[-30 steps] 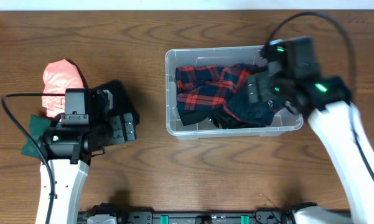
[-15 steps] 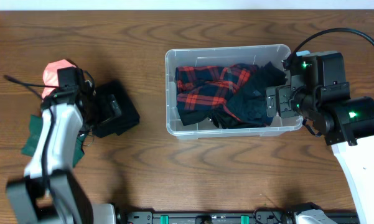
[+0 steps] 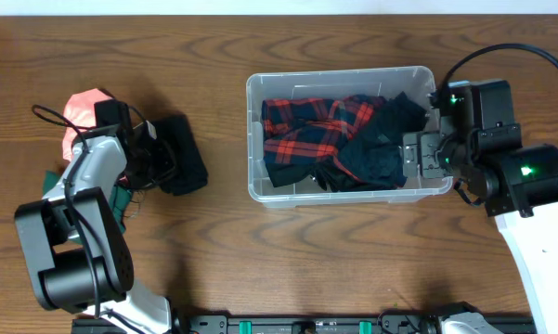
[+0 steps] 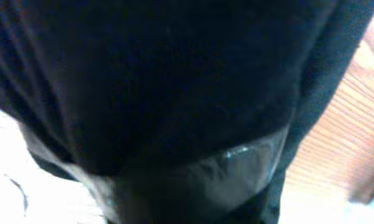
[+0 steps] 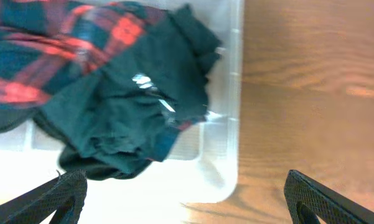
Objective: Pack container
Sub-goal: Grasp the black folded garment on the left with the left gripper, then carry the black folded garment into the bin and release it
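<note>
Left tool (image 3: 156, 151) swung onto black garment (image 3: 184, 165); grip, we couldn't tell.
Right tool (image 5: 187, 196) gaped; container (image 3: 252, 139) part-packed, pink cloth (image 3: 79, 109) waited.

You've got a brown wood-grain table (image 3: 288, 260), grain running L-R. Four things sit directly on it. The clear container (image 3: 253, 139), w/ rim lip, rests approx centre, a bit toward 2 o'clock, well apart from the rest. At 9 o'clock lies a folded black garment (image 3: 184, 156). Near it, toward 10 o'clock, there's a bunched pink cloth (image 3: 79, 111); can't tell if the two touch. At 8 o'clock of the black one is a green cloth (image 3: 52, 178), mostly hidden. Rt wrist view: bare wood at 3 o'clock of the container's end wall.
</note>
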`<control>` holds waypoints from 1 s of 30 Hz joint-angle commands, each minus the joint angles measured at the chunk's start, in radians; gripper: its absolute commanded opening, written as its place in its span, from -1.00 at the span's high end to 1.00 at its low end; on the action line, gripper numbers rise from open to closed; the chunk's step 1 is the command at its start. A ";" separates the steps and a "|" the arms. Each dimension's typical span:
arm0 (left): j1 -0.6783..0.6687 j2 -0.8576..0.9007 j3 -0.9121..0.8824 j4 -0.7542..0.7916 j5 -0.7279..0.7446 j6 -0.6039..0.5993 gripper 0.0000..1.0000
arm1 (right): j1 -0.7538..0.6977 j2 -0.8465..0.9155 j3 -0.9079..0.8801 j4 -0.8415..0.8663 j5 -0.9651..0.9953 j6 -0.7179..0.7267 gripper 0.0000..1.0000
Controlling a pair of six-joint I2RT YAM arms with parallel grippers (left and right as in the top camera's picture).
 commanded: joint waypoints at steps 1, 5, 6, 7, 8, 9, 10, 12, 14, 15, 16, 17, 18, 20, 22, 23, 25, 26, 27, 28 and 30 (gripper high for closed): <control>-0.010 -0.047 -0.018 -0.032 0.084 0.045 0.88 | -0.031 -0.032 -0.002 -0.011 0.142 0.106 -0.98; -0.012 -0.248 -0.014 -0.093 0.107 0.053 0.88 | -0.074 -0.082 -0.002 -0.010 0.148 0.114 -0.99; -0.012 -0.304 -0.008 -0.115 0.108 0.053 0.88 | -0.084 -0.093 -0.002 -0.010 0.148 0.114 -0.99; -0.014 -0.361 -0.001 -0.136 0.117 0.053 0.88 | -0.093 -0.103 -0.002 -0.011 0.148 0.114 -0.98; -0.020 -0.418 0.005 -0.150 0.131 0.053 0.88 | -0.101 -0.113 -0.002 -0.014 0.148 0.114 -0.98; -0.032 -0.483 0.013 -0.160 0.152 0.051 0.88 | -0.109 -0.124 -0.002 -0.018 0.148 0.114 -0.99; -0.048 -0.535 0.016 -0.160 0.168 0.039 0.88 | -0.116 -0.132 -0.002 -0.020 0.148 0.114 -0.99; -0.104 -0.636 0.017 -0.148 0.175 -0.010 0.88 | -0.134 -0.147 -0.002 -0.026 0.148 0.115 -0.98; -0.179 -0.704 0.017 -0.127 0.175 -0.048 0.88 | -0.157 -0.159 -0.002 -0.033 0.148 0.125 -0.98; -0.230 -0.730 0.017 -0.109 0.174 -0.069 0.89 | -0.169 -0.163 -0.002 -0.037 0.148 0.130 -0.99; -0.278 -0.745 0.017 -0.088 0.174 -0.090 0.88 | -0.177 -0.165 -0.002 -0.041 0.147 0.131 -0.98; -0.340 -0.751 0.017 -0.055 0.174 -0.121 0.88 | -0.187 -0.166 -0.002 -0.047 0.147 0.130 -0.99; -0.388 -0.750 0.017 -0.025 0.174 -0.146 0.88 | -0.193 -0.167 -0.002 -0.052 0.143 0.130 -0.98; -0.512 -0.723 0.017 0.065 0.151 -0.214 0.88 | -0.199 -0.167 -0.002 -0.060 0.120 0.130 -0.98; -0.617 -0.679 0.017 0.148 0.112 -0.276 0.88 | -0.200 -0.167 -0.002 -0.070 0.117 0.129 -0.98; -0.669 -0.648 0.017 0.194 0.093 -0.312 0.88 | -0.200 -0.167 -0.002 -0.073 0.118 0.129 -0.99; -0.764 -0.574 0.017 0.303 0.069 -0.370 0.88 | -0.200 -0.167 -0.002 -0.076 0.118 0.129 -0.99; -0.800 -0.537 0.018 0.357 0.068 -0.397 0.88 | -0.200 -0.167 -0.002 -0.077 0.118 0.129 -0.98; -0.832 -0.496 0.019 0.410 0.068 -0.444 0.88 | -0.200 -0.167 -0.002 -0.078 0.118 0.129 -0.98; -0.862 -0.449 0.023 0.466 0.069 -0.497 0.88 | -0.200 -0.167 -0.002 -0.079 0.118 0.129 -0.98; -0.905 -0.370 0.033 0.555 0.069 -0.557 0.88 | -0.200 -0.167 -0.003 -0.081 0.118 0.129 -0.98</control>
